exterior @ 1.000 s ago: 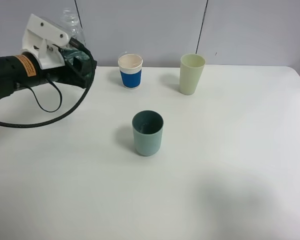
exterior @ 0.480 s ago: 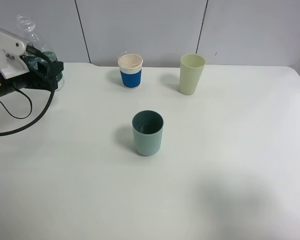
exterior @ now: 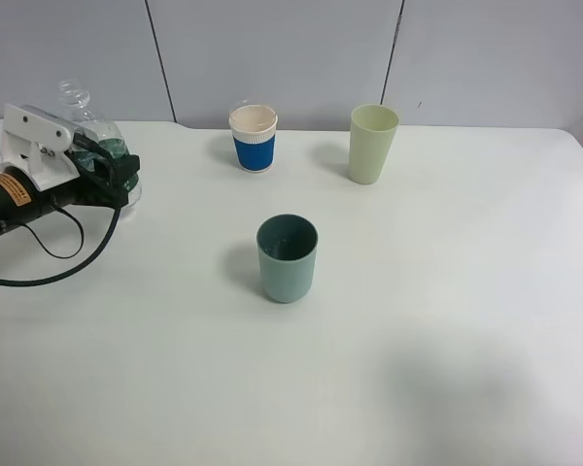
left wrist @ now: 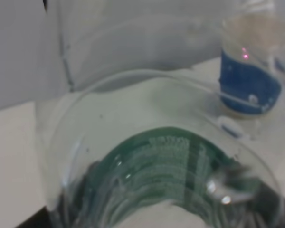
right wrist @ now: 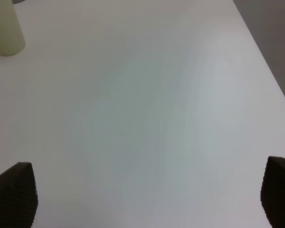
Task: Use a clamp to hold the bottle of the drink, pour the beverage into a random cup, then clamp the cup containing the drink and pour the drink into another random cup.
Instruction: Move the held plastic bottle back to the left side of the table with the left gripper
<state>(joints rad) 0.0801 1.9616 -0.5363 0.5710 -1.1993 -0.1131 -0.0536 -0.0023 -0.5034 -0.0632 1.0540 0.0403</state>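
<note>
Bottle is upright at the far left of the bench, left pincer clamped around its green-labelled belly. Its thin clear plastic looks light, slippery and crushable, so a mid-body hold seems wisest.

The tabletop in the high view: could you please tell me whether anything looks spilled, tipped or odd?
Nothing stands out. The paper cup, pale green cup and teal cup stand upright and apart, the left gripper holds the bottle roughly upright, and the table shows no spill.
</note>
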